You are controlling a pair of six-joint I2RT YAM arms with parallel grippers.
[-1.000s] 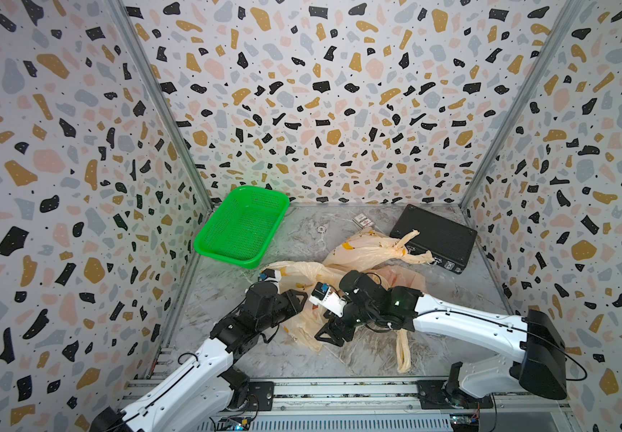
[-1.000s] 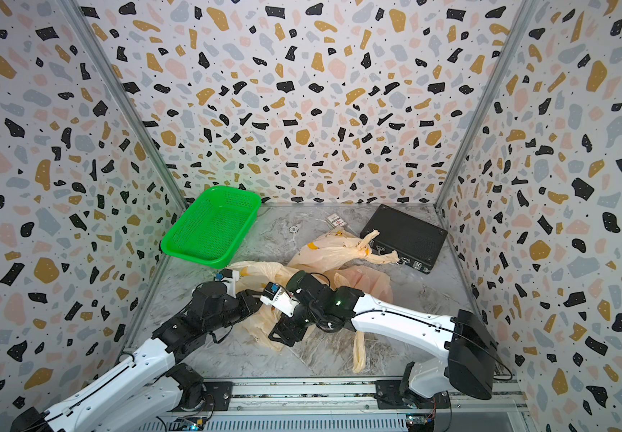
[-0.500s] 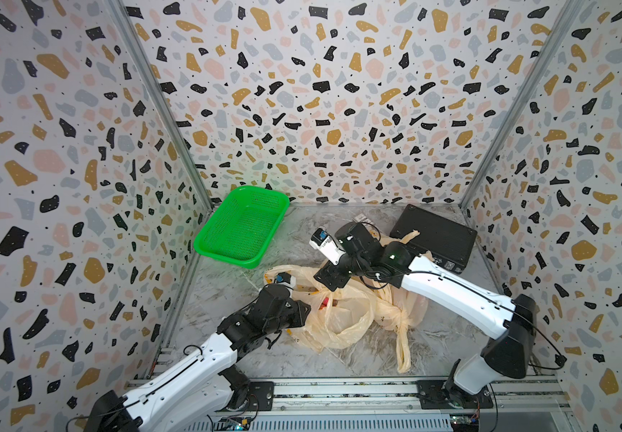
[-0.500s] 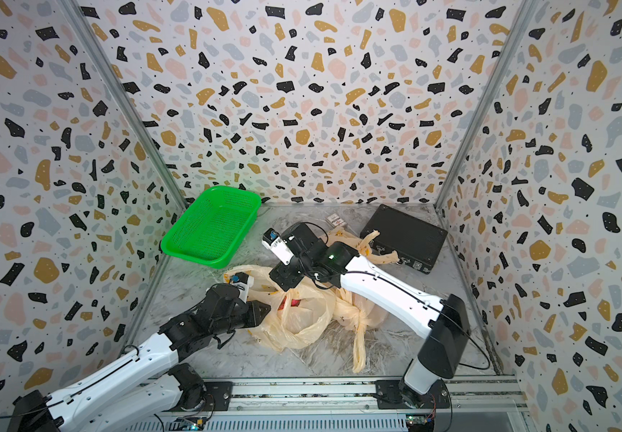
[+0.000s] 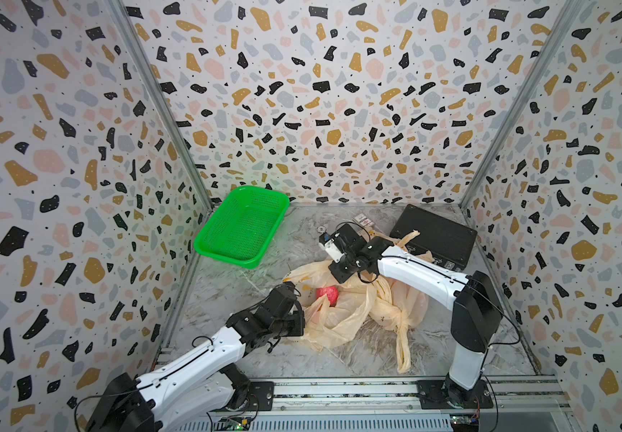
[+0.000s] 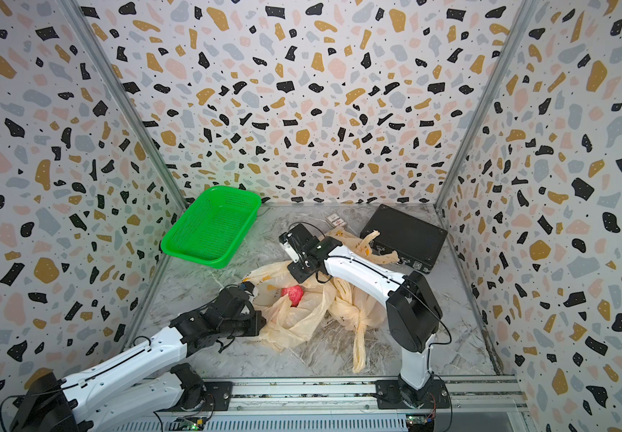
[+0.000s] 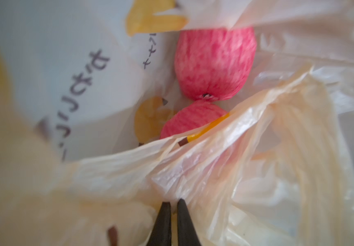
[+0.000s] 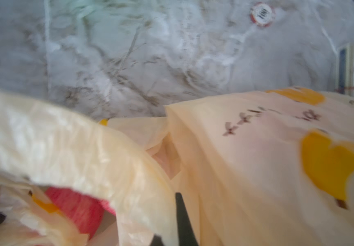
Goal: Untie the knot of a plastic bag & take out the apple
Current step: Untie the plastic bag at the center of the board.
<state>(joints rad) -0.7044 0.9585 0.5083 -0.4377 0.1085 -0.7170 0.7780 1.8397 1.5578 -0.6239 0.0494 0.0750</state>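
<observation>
The plastic bag (image 5: 333, 318) lay crumpled on the desk (image 5: 361, 348) between the two arms with its mouth gaping. The apple (image 5: 327, 295) sat inside it, its bare red skin showing through the opening in both top views. The left gripper (image 7: 172, 205) was pressed together on a fold of the near rim, with film nipped between its dark tips. In the left wrist view the apple lay deeper in the bag beyond that fold, with a second red curve just below it, fruit or reflection I could not tell. The right gripper (image 8: 169, 217) was closed on the far rim. Its wrist view was blurred, but film ran between the two tips. The step in hand looked like holding the mouth open so the fruit could be reached. Doing it well probably meant drawing the two pinches gently apart and a little upward to make a taut, rounded opening, without jerking, since film this thin seemed likely to slip or tear. One gripper would have to let go to fetch the fruit, so the other should hold its rim high enough that the film did not fall over the apple. The skin looked smooth and round, so a grasp across the widest part seemed safest. Another knotted bag (image 5: 401, 306) lay touching on the right and was best left out of the pull
</observation>
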